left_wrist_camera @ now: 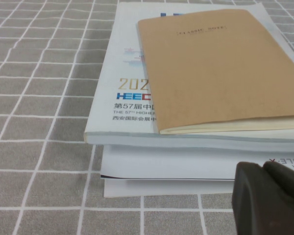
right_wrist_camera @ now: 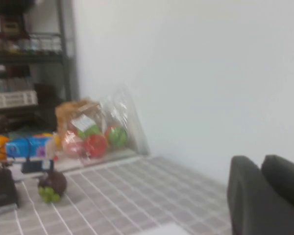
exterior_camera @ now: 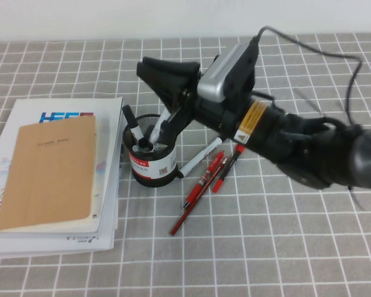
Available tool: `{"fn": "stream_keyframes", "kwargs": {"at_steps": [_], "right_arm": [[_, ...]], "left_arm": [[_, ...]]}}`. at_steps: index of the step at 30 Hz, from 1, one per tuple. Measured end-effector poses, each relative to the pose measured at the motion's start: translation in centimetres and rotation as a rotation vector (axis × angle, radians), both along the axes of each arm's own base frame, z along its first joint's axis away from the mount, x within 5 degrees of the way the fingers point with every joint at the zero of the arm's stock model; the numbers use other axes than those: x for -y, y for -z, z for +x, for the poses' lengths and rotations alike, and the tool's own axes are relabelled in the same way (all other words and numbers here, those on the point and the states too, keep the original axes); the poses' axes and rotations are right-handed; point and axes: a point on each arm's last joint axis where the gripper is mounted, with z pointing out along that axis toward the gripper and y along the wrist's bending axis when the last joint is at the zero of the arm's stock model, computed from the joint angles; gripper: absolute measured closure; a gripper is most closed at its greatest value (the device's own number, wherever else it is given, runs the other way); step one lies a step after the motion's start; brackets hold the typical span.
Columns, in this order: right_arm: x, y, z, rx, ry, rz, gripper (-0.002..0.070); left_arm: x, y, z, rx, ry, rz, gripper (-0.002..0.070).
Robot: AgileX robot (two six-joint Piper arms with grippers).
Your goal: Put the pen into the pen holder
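The pen holder, a black mesh cup with a white and red label, stands mid-table. The pen, white-barrelled with a thick black cap, stands inside it, cap up and leaning left. My right gripper hovers just above and behind the holder, pointing left and roughly level. In the right wrist view its fingers lie together with nothing between them, facing the wall. A white sliver shows under the gripper at the cup's rim. My left gripper is shut and empty, low beside the book stack.
A stack of white booklets topped by a brown notebook lies left of the holder and fills the left wrist view. A longer white marker and red pens lie right of the holder. A shelf and bagged items stand beyond the table.
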Motion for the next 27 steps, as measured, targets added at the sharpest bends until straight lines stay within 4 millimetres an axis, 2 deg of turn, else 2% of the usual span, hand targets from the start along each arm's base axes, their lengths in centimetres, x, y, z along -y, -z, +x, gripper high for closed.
{"fn": "stream_keyframes", "kwargs": {"at_steps": [3, 7, 13, 20, 24, 27], "right_arm": [[1.1, -2.0, -1.5, 0.014, 0.017, -0.029, 0.0682], [3.5, -3.2, -4.1, -0.028, 0.080, -0.120, 0.0687], [8.6, -4.2, -9.7, -0.099, 0.190, -0.237, 0.0688], [14.2, -6.0, -16.7, -0.063, 0.251, -0.180, 0.0688], [17.2, -6.1, -19.8, -0.056, 0.327, -0.179, 0.0689], [18.9, -5.3, -20.8, -0.110, 0.412, -0.231, 0.0689]], "left_arm": [[0.0, 0.0, 0.0, 0.000, 0.000, 0.000, 0.0680], [0.0, 0.0, 0.0, 0.000, 0.000, 0.000, 0.0680], [0.0, 0.0, 0.0, 0.000, 0.000, 0.000, 0.0680], [0.0, 0.0, 0.0, 0.000, 0.000, 0.000, 0.0680], [0.0, 0.0, 0.0, 0.000, 0.000, 0.000, 0.0680], [0.0, 0.0, 0.0, 0.000, 0.000, 0.000, 0.0680]]}}
